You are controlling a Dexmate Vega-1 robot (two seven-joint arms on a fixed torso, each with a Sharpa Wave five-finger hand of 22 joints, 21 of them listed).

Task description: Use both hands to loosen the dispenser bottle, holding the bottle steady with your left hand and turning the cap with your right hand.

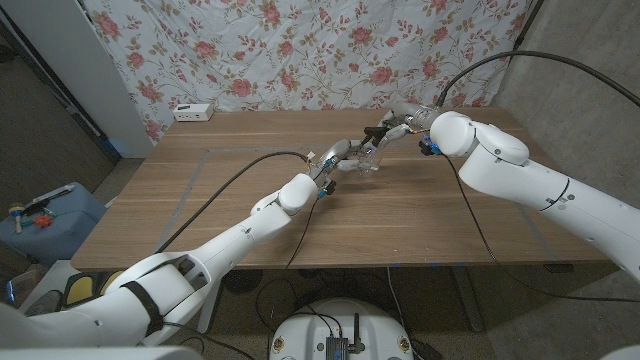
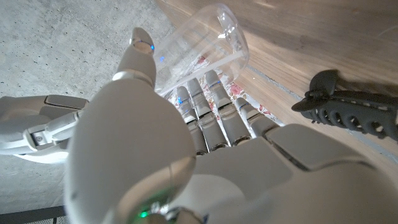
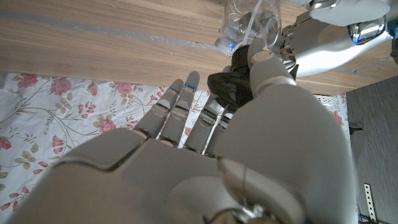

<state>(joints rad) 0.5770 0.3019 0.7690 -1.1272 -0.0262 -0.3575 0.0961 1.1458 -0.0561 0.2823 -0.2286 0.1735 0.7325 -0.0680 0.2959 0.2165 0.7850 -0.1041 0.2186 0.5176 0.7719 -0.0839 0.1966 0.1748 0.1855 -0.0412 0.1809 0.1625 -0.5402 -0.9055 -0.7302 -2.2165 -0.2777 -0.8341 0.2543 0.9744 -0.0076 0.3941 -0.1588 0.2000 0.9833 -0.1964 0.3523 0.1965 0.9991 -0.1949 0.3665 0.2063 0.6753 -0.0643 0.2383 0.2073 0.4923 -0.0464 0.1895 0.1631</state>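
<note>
One tilted bottle (image 1: 368, 160), black claw clip beside it

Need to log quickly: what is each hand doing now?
Left hand: holds the clear bottle.
Right hand: grips a black claw clip.

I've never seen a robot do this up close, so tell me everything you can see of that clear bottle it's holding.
The dispenser bottle is clear plastic and looks empty, with no pump cap in view. It is held tilted above the wooden table, near the far middle. The left hand grips its body; the right hand grips a black claw clip.
</note>
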